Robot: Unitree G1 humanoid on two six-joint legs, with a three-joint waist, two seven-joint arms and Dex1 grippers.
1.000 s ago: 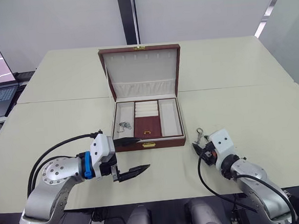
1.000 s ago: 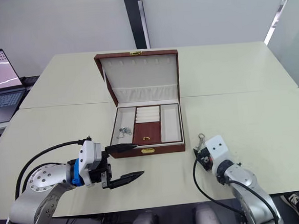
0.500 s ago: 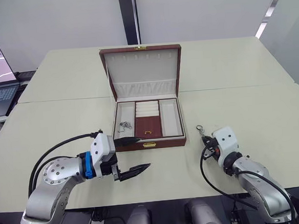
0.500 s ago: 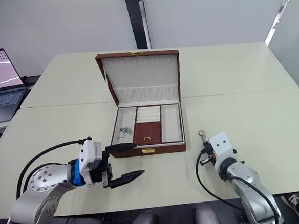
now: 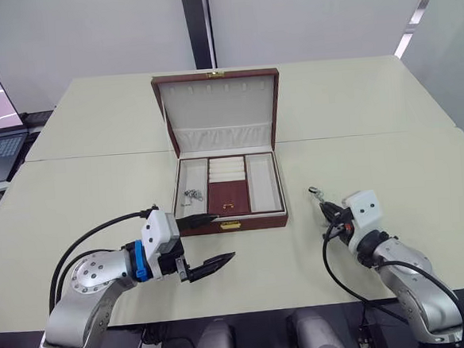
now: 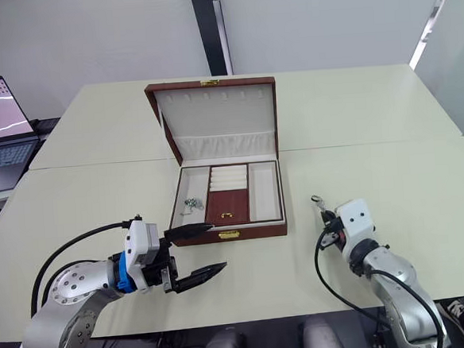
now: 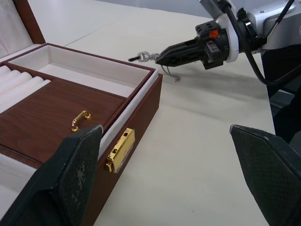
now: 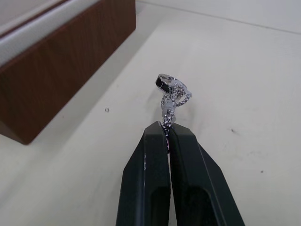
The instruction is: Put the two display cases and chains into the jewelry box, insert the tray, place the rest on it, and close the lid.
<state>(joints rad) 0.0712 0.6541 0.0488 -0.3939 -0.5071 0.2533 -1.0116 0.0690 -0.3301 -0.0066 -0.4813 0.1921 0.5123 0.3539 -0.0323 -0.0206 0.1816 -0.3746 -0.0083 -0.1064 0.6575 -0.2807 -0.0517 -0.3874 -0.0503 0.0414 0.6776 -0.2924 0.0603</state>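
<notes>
The right gripper (image 8: 168, 134) has its two black fingers pinched together on a small silver piece (image 8: 172, 95), a short bit of chain with a ring at the far end. It looks like one of the thinner ring-topped bits that go on the tray, but it is too small to be sure. The piece sticks out past the fingertips, and in the head view it sits just above the table (image 5: 391, 171), off to the right of the jewelry box (image 5: 231, 220). The box lies to the left of this gripper, with its long side running left to right and its lid (image 5: 220, 111) standing open at the back. The tray (image 5: 229, 196) already sits inside the box, with its brown middle panel and gold knob showing. A little silver heap (image 5: 189, 197) rests in the left cream pocket. The right cream pocket (image 5: 264, 192) is the one nearest the right gripper, so I think the piece should travel left and a bit forward to drop in there. The left gripper (image 5: 207, 243) waits near the front left corner of the box, fingers spread wide, with nothing in them.
</notes>
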